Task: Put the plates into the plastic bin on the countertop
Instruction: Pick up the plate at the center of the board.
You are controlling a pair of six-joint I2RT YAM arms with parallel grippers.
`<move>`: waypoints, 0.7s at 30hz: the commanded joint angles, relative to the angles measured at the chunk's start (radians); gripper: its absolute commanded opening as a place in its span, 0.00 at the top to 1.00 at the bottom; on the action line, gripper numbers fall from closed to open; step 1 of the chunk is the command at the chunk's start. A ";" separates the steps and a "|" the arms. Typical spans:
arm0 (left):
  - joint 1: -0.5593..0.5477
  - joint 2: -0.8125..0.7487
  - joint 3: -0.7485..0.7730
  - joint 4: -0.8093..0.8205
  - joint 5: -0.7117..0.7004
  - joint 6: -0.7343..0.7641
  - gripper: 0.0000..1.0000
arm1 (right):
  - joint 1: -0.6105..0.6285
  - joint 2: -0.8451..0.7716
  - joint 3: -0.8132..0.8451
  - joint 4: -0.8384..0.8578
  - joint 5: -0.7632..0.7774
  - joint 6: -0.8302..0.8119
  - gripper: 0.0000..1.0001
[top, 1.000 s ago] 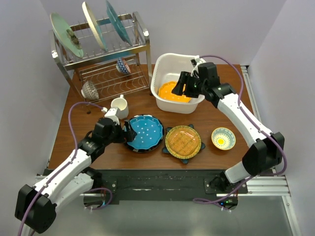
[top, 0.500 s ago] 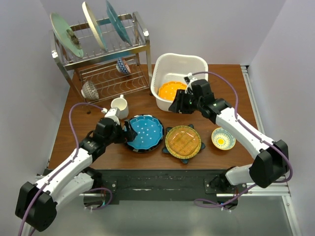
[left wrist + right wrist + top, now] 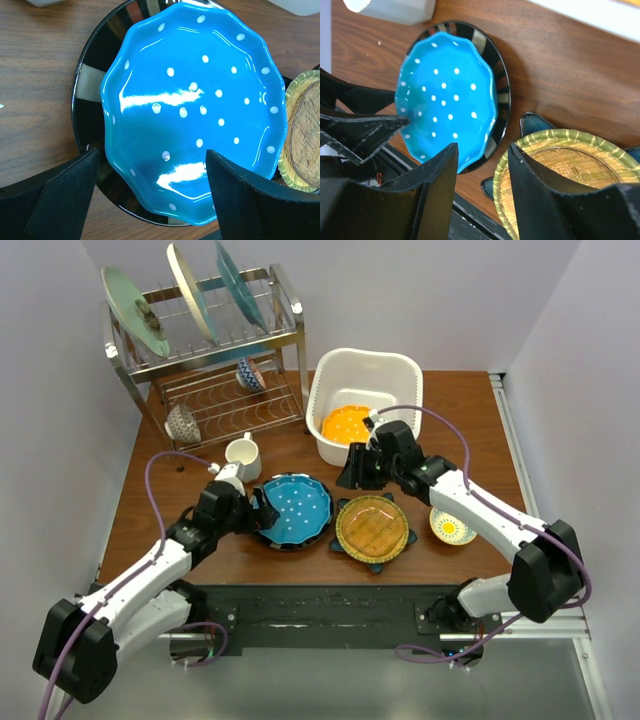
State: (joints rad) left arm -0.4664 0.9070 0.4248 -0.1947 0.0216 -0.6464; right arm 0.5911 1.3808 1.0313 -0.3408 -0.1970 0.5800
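An orange dotted plate (image 3: 347, 424) lies in the white plastic bin (image 3: 400, 375) at the back. A blue dotted plate (image 3: 297, 508) (image 3: 200, 95) (image 3: 445, 97) rests on a black-rimmed plate (image 3: 90, 85) (image 3: 499, 95). To its right, an amber plate (image 3: 372, 528) (image 3: 565, 165) sits on a blue star-shaped plate (image 3: 392, 560) (image 3: 534, 122). My left gripper (image 3: 262, 511) (image 3: 150, 195) is open, its fingers either side of the blue plate's near-left rim. My right gripper (image 3: 354, 468) (image 3: 482, 172) is open and holds nothing. It hangs between the bin and the amber plate.
A steel wire rack (image 3: 285, 315) at the back left holds three upright plates and small bowls. A white mug (image 3: 243, 455) stands behind the blue plate. A small yellow-centred bowl (image 3: 452, 525) lies partly under the right forearm. Walls close in left and right.
My right arm has drawn back out of the bin toward the amber plate, its jaws narrowed; the orange plate stays in the bin. The left gripper has edged closer to the blue plate.
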 commanded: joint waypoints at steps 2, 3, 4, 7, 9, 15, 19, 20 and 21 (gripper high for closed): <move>-0.003 0.026 -0.029 0.098 0.021 -0.033 0.14 | 0.010 -0.031 -0.040 0.060 0.010 0.026 0.52; -0.003 0.032 -0.031 0.100 0.021 -0.039 0.15 | 0.009 -0.032 -0.051 0.060 0.008 0.024 0.52; -0.003 0.041 -0.031 0.101 0.021 -0.041 0.17 | 0.009 -0.034 -0.056 0.065 0.005 0.027 0.52; -0.003 0.050 -0.035 0.109 0.028 -0.042 0.25 | 0.010 -0.035 -0.071 0.080 -0.008 0.034 0.50; -0.003 0.050 -0.041 0.116 0.032 -0.042 0.33 | 0.012 -0.031 -0.079 0.086 -0.022 0.037 0.49; -0.003 0.053 -0.049 0.129 0.038 -0.039 0.60 | 0.016 -0.006 -0.085 0.106 -0.044 0.047 0.49; -0.003 0.070 -0.055 0.140 0.046 -0.039 0.69 | 0.024 0.011 -0.093 0.121 -0.047 0.052 0.49; -0.003 0.075 -0.057 0.146 0.047 -0.039 0.69 | 0.023 0.015 -0.096 0.121 -0.047 0.053 0.49; -0.003 0.078 -0.058 0.147 0.049 -0.038 0.70 | 0.026 0.023 -0.097 0.121 -0.047 0.054 0.49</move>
State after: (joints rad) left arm -0.4652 0.9710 0.3771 -0.1123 0.0299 -0.6739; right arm 0.6071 1.3872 0.9451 -0.2623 -0.2237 0.6189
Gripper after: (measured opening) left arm 0.316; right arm 0.510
